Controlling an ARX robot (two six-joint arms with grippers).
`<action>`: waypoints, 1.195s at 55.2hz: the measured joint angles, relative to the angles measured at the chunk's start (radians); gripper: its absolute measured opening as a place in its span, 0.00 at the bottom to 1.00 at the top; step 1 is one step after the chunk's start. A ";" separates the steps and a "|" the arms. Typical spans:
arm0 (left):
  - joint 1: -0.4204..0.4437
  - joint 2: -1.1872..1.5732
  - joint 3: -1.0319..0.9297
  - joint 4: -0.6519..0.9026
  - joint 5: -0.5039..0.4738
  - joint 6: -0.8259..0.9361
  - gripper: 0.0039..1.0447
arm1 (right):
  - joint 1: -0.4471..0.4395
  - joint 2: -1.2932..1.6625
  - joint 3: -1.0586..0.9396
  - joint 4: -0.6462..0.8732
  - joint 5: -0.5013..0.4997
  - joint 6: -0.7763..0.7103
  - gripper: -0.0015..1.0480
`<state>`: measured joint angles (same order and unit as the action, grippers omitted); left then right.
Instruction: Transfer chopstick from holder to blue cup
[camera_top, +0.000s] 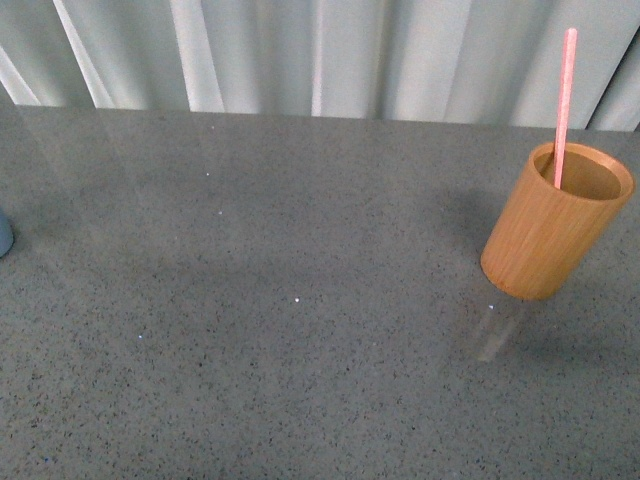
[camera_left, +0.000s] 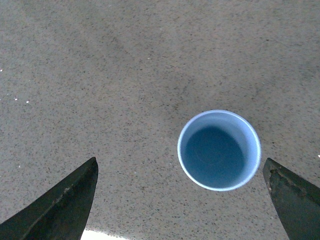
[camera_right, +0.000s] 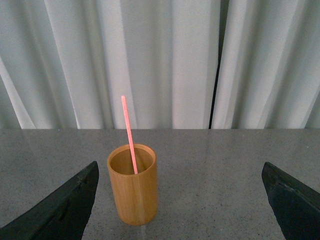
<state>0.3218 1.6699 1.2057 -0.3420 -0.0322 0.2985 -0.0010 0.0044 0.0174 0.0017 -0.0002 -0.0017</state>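
Note:
The wooden holder (camera_top: 555, 222) stands upright at the right of the grey table, with the pink chopstick (camera_top: 565, 105) leaning inside it. The right wrist view shows the holder (camera_right: 133, 187) and chopstick (camera_right: 129, 135) ahead of my open right gripper (camera_right: 180, 200), nearer one finger, some way off. The blue cup (camera_top: 4, 232) is only a sliver at the front view's left edge. The left wrist view looks down into the empty blue cup (camera_left: 219, 150), which lies between and ahead of my open left gripper's (camera_left: 182, 200) fingers, nearer one finger. Neither gripper shows in the front view.
Pale pleated curtains (camera_top: 320, 55) hang behind the table's far edge. The speckled grey tabletop (camera_top: 300, 330) stretches between the cup and the holder.

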 joint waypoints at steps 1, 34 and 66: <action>0.001 0.011 0.010 -0.002 -0.004 -0.001 0.94 | 0.000 0.000 0.000 0.000 0.000 0.000 0.90; 0.012 0.240 0.122 -0.004 -0.108 -0.003 0.94 | 0.000 0.000 0.000 0.000 0.000 0.000 0.90; -0.003 0.277 0.093 0.034 -0.131 -0.005 0.94 | 0.000 0.000 0.000 0.000 0.000 0.000 0.90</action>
<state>0.3191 1.9469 1.2984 -0.3077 -0.1635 0.2932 -0.0010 0.0044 0.0174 0.0017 -0.0006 -0.0017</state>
